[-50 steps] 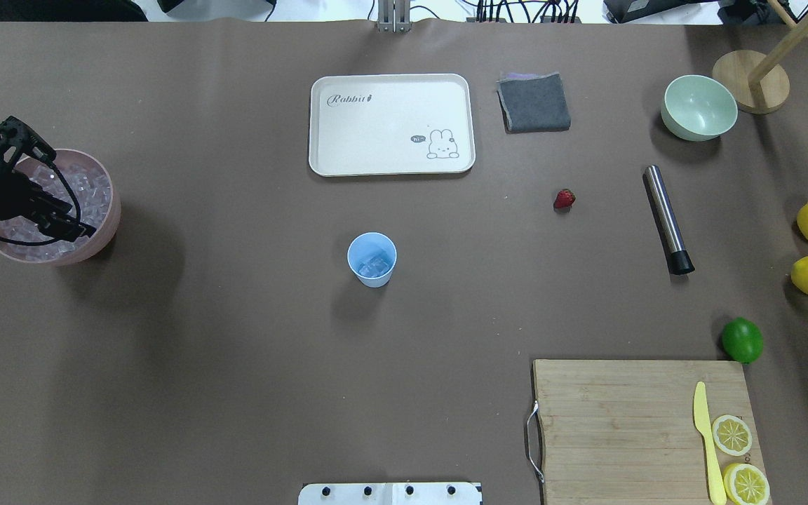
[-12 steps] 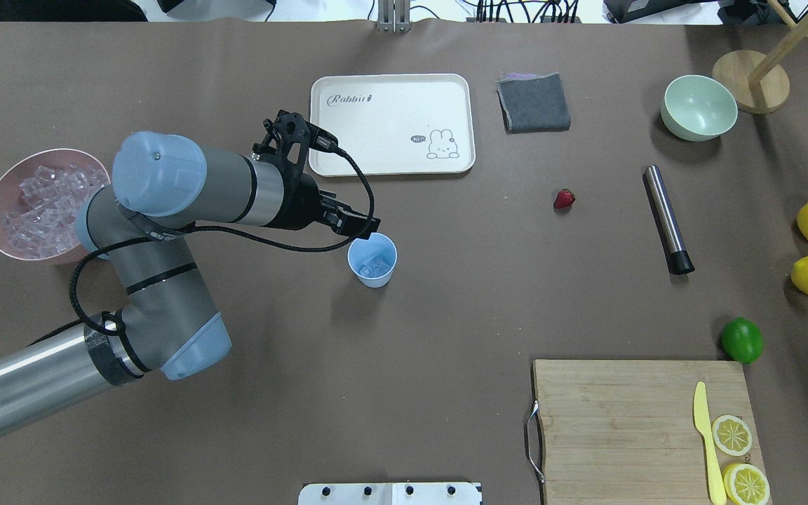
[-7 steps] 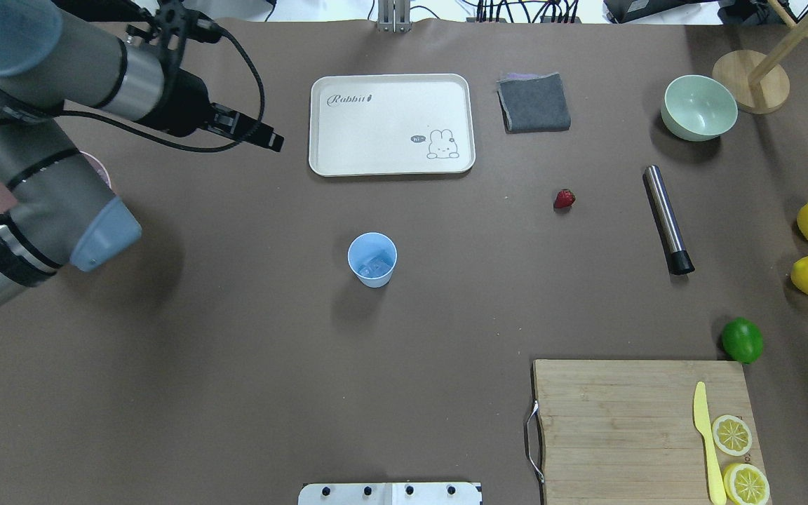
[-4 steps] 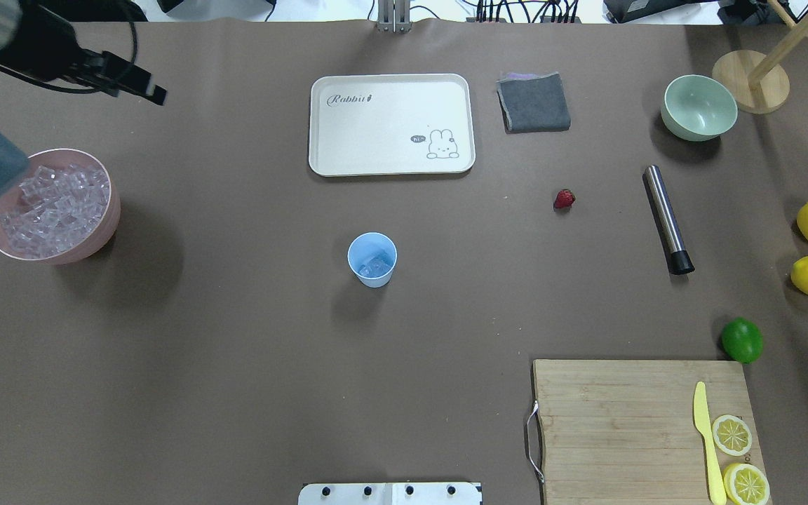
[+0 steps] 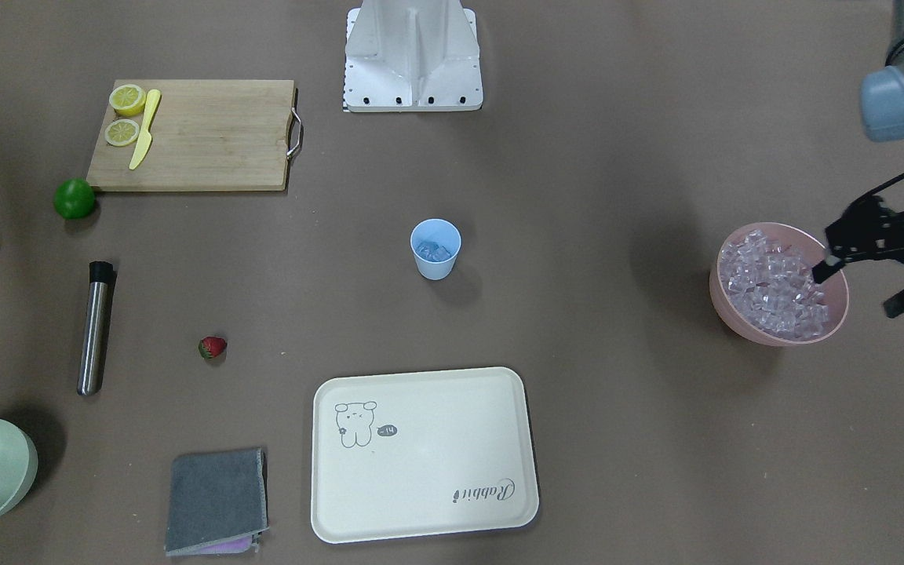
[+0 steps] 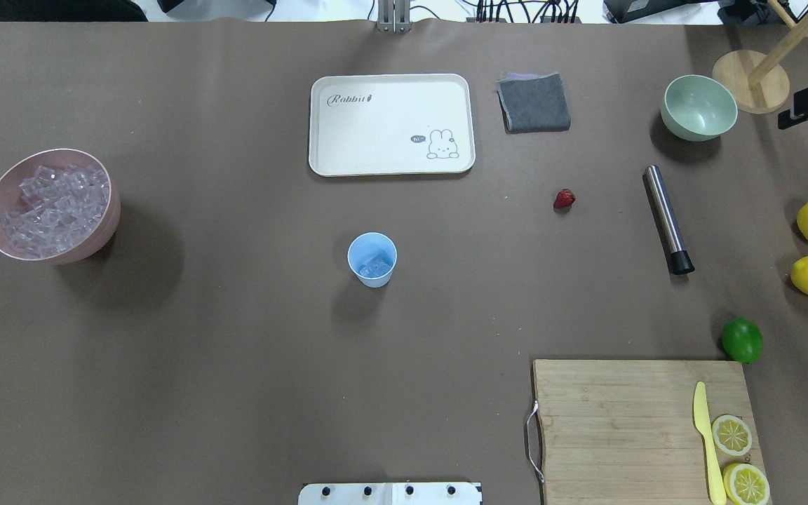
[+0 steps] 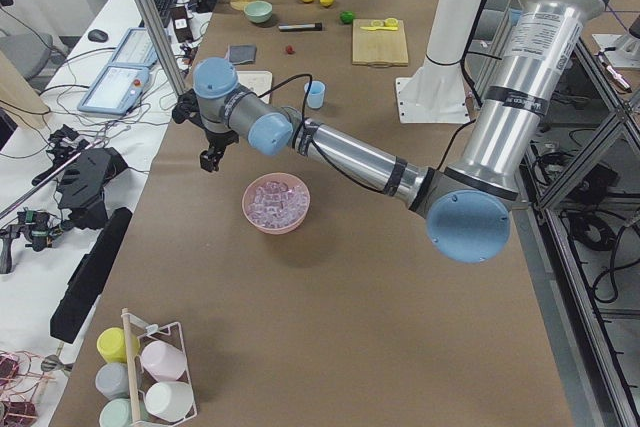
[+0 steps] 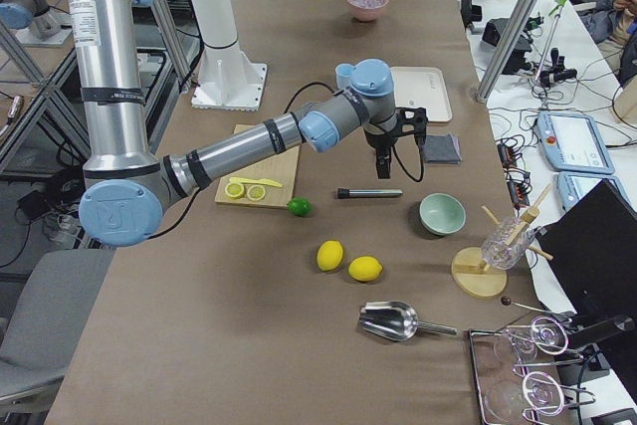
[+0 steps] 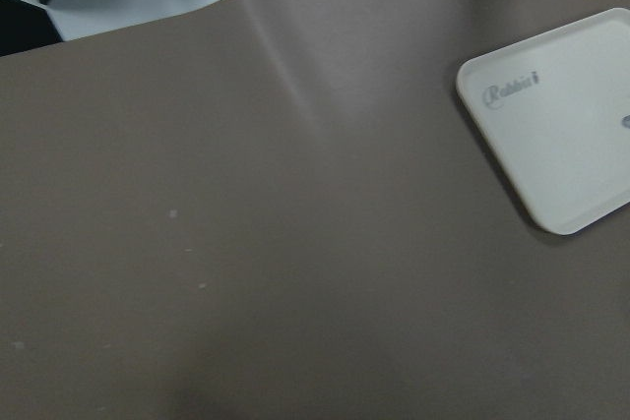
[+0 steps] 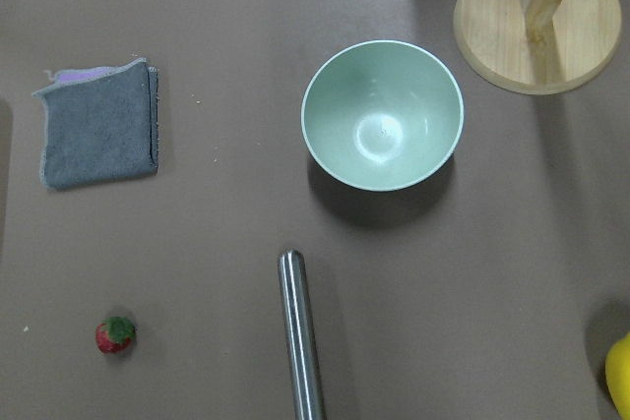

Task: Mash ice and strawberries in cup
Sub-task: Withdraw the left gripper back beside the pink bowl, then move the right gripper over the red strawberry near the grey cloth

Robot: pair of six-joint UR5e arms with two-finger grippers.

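Table: brown covering fills nearly the whole frame, matte, slightly blurred. A faint crease runs down from the far edge, a little left of centre. A few pale specks on the left half. Cream tray at right, rounded corners, raised rim, cut off by the frame edge; script lettering "Rabbit" near its upper left corner. Beyond the far table edge, a pale surface and a dark patch at top left.
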